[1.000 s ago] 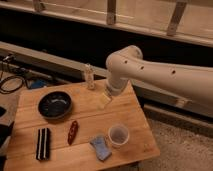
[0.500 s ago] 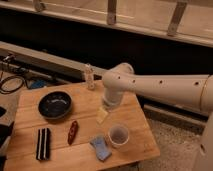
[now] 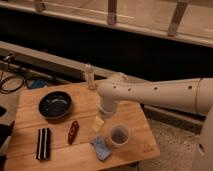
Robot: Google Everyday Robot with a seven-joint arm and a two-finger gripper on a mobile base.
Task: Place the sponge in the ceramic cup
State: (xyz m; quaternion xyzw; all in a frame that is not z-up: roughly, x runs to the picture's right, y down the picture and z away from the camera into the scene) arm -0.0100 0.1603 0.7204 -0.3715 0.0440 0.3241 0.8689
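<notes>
A light-blue sponge [image 3: 101, 147] lies flat on the wooden table [image 3: 30, 135] near its front edge. Just right of it stands the whitish ceramic cup [image 3: 118, 135], upright, with a dark inside. My white arm reaches in from the right, and the gripper [image 3: 98, 123] hangs over the table just above and behind the sponge, left of the cup. Nothing shows in the gripper.
A wide dark bowl [image 3: 55, 104] sits at the table's back left. A red oblong item [image 3: 73, 132] and a black-and-white striped block [image 3: 43, 144] lie front left. A small clear bottle [image 3: 89, 76] stands at the back edge. Cables lie on the floor at left.
The arm has swung forward and down, bringing the gripper from the middle of the table toward the sponge and cup. The objects have not moved.
</notes>
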